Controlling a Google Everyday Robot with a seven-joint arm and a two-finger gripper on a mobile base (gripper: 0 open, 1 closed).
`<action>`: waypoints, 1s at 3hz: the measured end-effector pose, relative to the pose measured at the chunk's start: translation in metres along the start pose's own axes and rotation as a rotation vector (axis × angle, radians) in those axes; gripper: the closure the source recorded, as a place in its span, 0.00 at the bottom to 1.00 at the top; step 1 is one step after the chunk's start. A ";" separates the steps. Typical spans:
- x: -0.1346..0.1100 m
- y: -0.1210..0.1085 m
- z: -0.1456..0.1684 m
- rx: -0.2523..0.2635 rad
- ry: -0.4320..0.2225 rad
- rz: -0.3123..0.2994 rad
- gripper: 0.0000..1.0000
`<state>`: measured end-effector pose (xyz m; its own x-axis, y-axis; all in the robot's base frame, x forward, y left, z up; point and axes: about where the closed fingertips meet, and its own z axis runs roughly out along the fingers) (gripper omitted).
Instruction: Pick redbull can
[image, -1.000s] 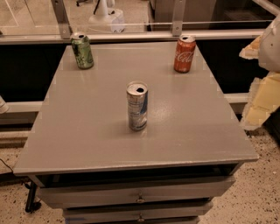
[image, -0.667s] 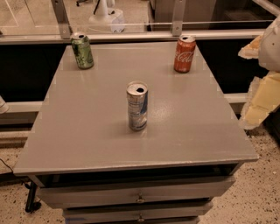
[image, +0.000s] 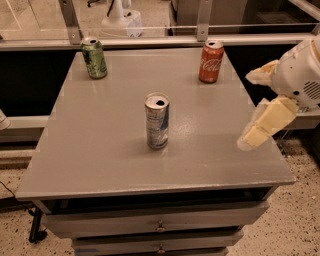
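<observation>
Redbull can (image: 157, 121) stands upright near the middle of the table (image: 95, 155), well apart from the gripper (image: 246, 111) and off to its left as the camera sees it, at about the same depth. Its long axis is vertical, so the coming move is likely a sideways reach across bare table top to bring one finger on each side of the body. The can is slim and tall, silver and blue, with a silver top whose dark drinking hole is visible; it is narrower than the other two cans. Nothing touches it and nothing stands between it and the gripper.

The gripper hangs over the right edge of the table, pointing inward toward the can. Its two cream-coloured fingers (image: 270, 120) are spread wide with nothing between them, one higher in the view and one lower.

Farther from the gripper than the target, at the back left corner, stands a green can (image: 94, 58). A red Coca-Cola can (image: 211, 61) stands at the back, beyond the gripper and slightly to its left, nearer to it than the green can. Both are upright and well clear of the likely reach path.
</observation>
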<state>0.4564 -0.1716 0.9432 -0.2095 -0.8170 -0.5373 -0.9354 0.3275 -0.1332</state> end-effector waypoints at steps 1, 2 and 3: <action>-0.038 0.008 0.033 -0.070 -0.208 0.051 0.00; -0.077 0.024 0.060 -0.131 -0.397 0.096 0.00; -0.111 0.044 0.087 -0.178 -0.566 0.128 0.00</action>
<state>0.4632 -0.0249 0.9245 -0.1853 -0.3807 -0.9059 -0.9563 0.2820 0.0771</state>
